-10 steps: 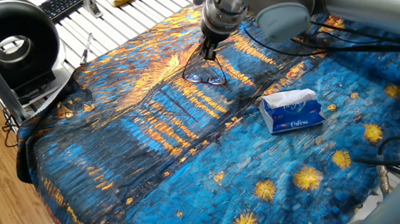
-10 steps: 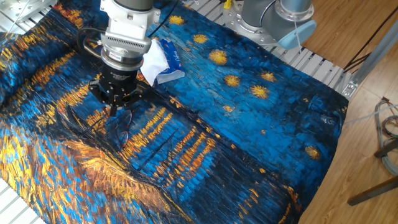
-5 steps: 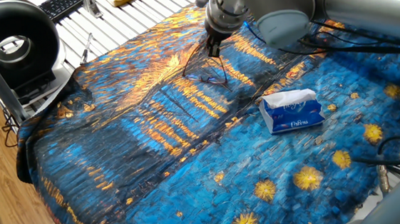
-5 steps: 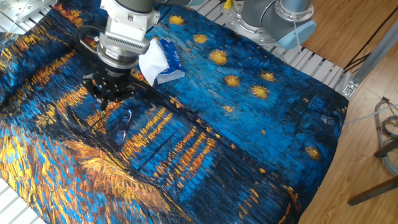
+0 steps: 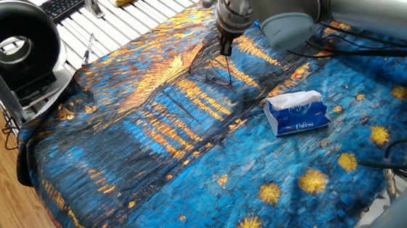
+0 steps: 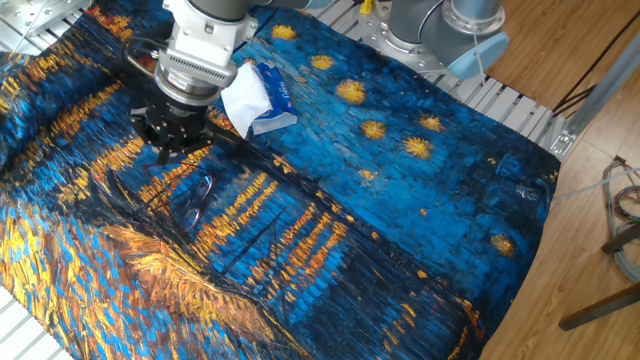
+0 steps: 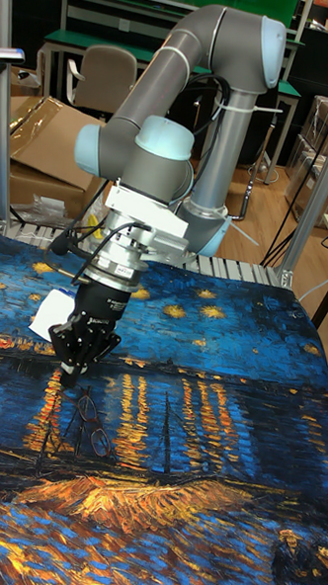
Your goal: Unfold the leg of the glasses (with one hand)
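The glasses (image 5: 211, 75) lie on the painted cloth, thin dark-rimmed with clear lenses; they also show as the glasses (image 6: 197, 200) and the glasses (image 7: 91, 424). My gripper (image 5: 225, 51) hangs just above their far side, pointing down with its fingers together. One thin leg runs from the frame up to the fingertips, and the fingers look closed on it. From the other side the gripper (image 6: 166, 154) sits up and left of the lenses. In the tall view the gripper (image 7: 68, 374) is above and left of them.
A blue-white tissue pack (image 5: 297, 112) lies right of the glasses, seen again as the pack (image 6: 258, 95). A black fan (image 5: 12, 45) stands at the left table edge, a keyboard (image 5: 64, 2) behind it. A second arm's base (image 6: 450, 30) stands at the far edge.
The gripper has drifted steadily away from the lenses, right and back in one fixed view, up-left in the other. The frame has stayed nearly in place while the leg stretches out.
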`<state>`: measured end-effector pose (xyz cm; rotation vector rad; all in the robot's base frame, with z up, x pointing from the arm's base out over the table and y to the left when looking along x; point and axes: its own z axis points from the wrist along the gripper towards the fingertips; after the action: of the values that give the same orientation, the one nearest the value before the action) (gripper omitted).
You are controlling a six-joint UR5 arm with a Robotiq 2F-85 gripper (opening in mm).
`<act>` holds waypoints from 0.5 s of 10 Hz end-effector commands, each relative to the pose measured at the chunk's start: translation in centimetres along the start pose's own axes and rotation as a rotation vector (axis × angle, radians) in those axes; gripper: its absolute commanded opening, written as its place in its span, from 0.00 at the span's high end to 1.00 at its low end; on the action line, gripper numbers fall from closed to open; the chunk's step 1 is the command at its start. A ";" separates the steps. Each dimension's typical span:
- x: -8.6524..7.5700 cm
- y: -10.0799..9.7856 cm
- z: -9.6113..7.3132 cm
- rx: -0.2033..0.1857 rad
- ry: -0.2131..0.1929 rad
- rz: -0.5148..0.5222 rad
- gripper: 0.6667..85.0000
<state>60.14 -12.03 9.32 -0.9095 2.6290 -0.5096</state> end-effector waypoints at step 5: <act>1.4 0.8 -0.6 -0.028 0.061 0.043 0.99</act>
<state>59.02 -12.20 9.31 -0.8842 2.6831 -0.5126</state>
